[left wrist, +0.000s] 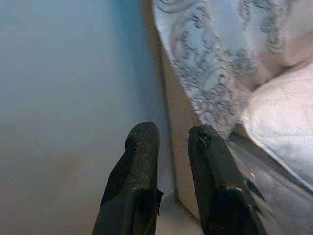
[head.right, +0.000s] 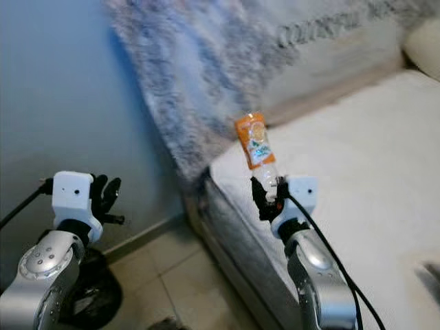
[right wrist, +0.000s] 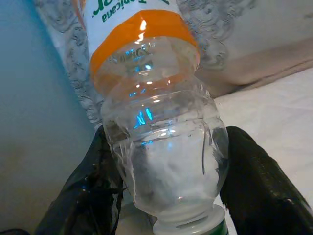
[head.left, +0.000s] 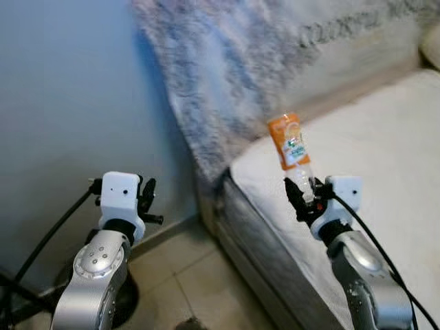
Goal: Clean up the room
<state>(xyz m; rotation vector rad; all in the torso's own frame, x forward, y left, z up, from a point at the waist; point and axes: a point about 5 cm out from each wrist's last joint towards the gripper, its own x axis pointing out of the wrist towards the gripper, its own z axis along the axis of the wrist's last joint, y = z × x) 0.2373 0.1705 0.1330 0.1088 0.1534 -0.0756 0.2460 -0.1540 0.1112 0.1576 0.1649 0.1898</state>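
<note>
An empty clear plastic bottle (head.left: 292, 148) with an orange label stands tilted in my right gripper (head.left: 302, 199), cap end down between the fingers. In the right wrist view the two black fingers (right wrist: 259, 181) press on both sides of the bottle's (right wrist: 156, 147) clear lower part. The gripper holds it above the near edge of a white sofa seat (head.left: 385, 151). My left gripper (head.left: 146, 199) is raised at the left, close to the wall. Its fingers (left wrist: 139, 166) stand slightly apart with nothing between them.
A grey-white patterned throw (head.left: 227, 75) drapes over the sofa back. A blue-grey wall (head.left: 69, 89) is on the left, with beige floor tiles (head.left: 185, 282) below. Black cables (head.left: 48, 240) run by my left arm. A dark object (head.right: 93, 295) sits on the floor.
</note>
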